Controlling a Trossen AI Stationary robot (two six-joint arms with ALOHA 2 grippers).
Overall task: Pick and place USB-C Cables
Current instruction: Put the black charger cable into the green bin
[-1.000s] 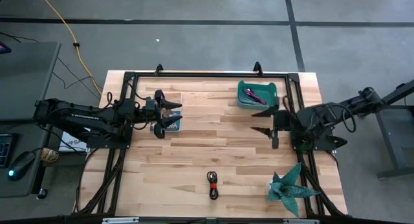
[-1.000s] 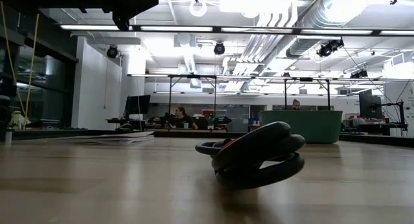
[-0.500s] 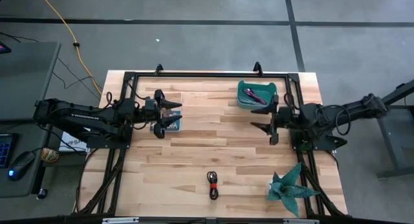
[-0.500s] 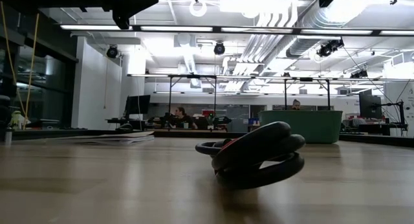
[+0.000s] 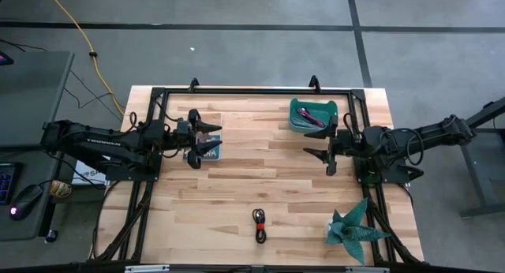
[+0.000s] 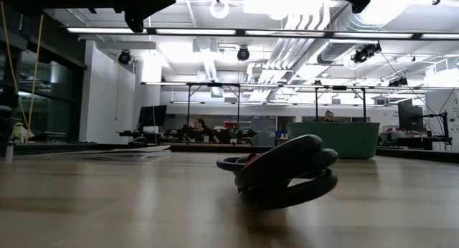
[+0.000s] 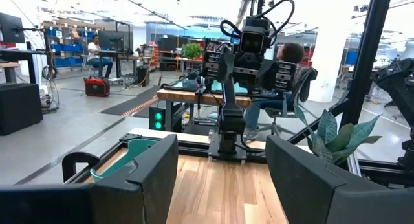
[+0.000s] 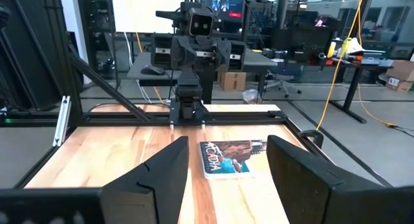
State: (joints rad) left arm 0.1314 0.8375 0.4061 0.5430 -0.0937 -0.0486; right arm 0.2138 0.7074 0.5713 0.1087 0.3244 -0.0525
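Closest thing in the low view is the red-and-black cable (image 6: pixel 283 170), coiled into a chunky little loop and lying flat on the wooden table (image 6: pixel 107 205). From above it's the same cable (image 5: pixel 259 224), alone near the front edge, a bit right of centre, well apart from both arms.

What's changed: pretty much only the right arm. A second ago the right gripper (image 5: pixel 324 152) sat a little further toward the right edge; now it has slid slightly in toward the middle, fingers spread wide, nothing between them. It hangs just in front of the teal bin (image 5: pixel 314 115). The red-and-black cable hasn't budged.

The left gripper (image 5: pixel 211 138) is where it was, jaws open and empty, hovering above a small printed card (image 5: pixel 207 152) on the left half.

Furthest back, the teal bin at the rear right holds a magenta-pink cable (image 5: pixel 309 114) with something dark beside it, too small to make out. A green spiky plant (image 5: pixel 353 226) sits at the front right corner.
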